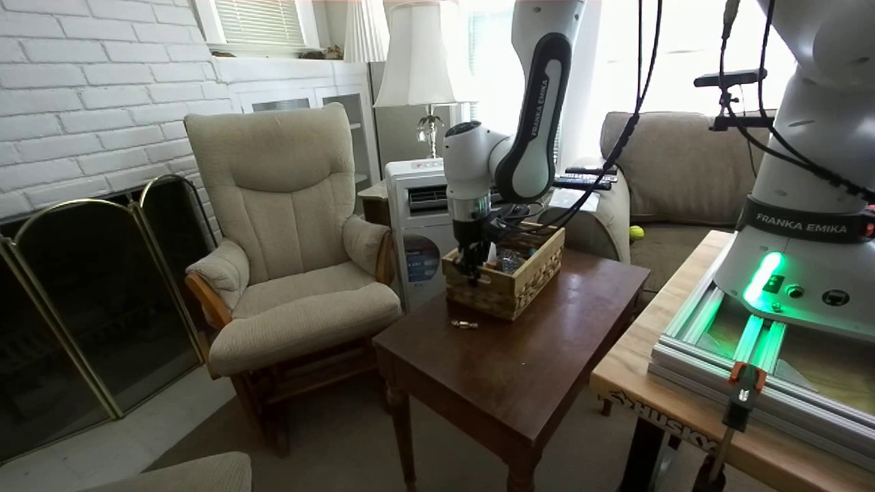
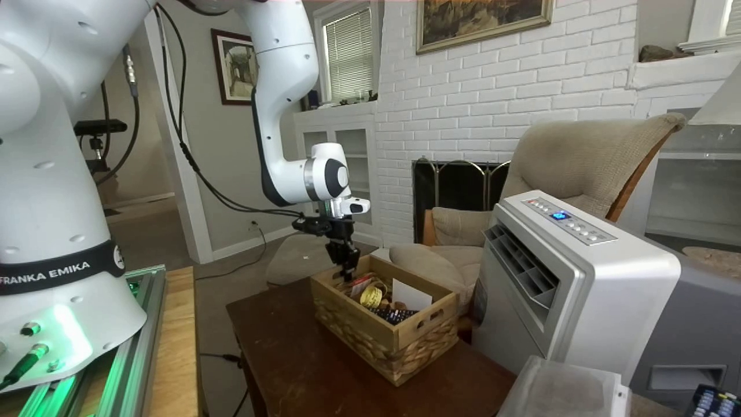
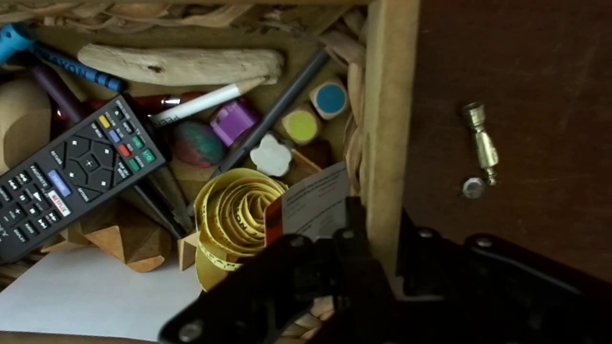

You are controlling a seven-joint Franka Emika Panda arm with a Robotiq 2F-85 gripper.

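Observation:
My gripper (image 3: 380, 220) is closed around the end rim of a woven basket with a wooden frame (image 3: 389, 95), one finger inside and one outside. The gripper shows at the basket's end in both exterior views (image 1: 472, 266) (image 2: 346, 269); the basket (image 1: 530, 290) (image 2: 359, 321) stands on a brown table. Beside the inner finger are a printed card (image 3: 318, 198) and a rolled yellow tape measure (image 3: 239, 215). The basket also holds a black remote (image 3: 76, 177), white paper (image 3: 105, 291), driftwood (image 3: 181, 67), a white pencil (image 3: 205, 102) and a purple sharpener (image 3: 234, 119).
A small brass piece (image 3: 484, 143) lies on the table (image 1: 506, 369) outside the basket, near a small silvery piece (image 3: 473, 188). A portable air conditioner (image 2: 584, 278) and a beige armchair (image 1: 294, 205) stand close by. The robot's wooden bench (image 1: 615, 369) is beside the table.

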